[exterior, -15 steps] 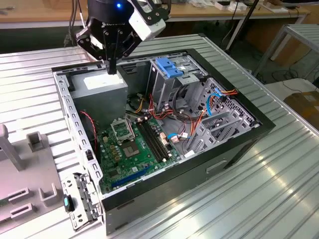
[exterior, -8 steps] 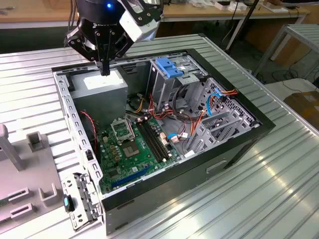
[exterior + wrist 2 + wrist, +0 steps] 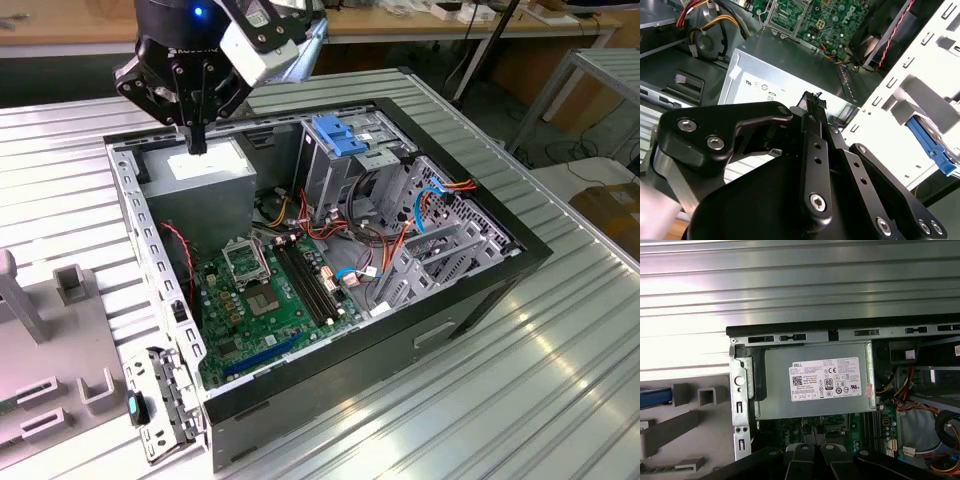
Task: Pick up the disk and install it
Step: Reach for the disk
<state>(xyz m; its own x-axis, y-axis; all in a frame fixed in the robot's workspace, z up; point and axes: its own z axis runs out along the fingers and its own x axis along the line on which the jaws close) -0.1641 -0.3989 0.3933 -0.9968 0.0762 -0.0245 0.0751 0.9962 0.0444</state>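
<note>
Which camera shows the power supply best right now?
The first wrist view: the power supply lies square-on, its whole labelled face showing. In the exterior view the claw hangs over it, covering part. In the second wrist view the claw's body hides most of it.

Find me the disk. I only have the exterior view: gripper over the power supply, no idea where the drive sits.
Observer: In the second wrist view the disk, blue rail on grey metal, lies beyond the case's perforated wall, outside the chassis.
Operator: On the table?
Observer: The first wrist view shows its blue edge at a grey fixture beside that wall. I cannot tell whether it rests on it.
Operator: Gripper carrying anything?
Observer: No. In both wrist views the gripper has its fingers together with nothing between them, over the power supply's label.
</note>
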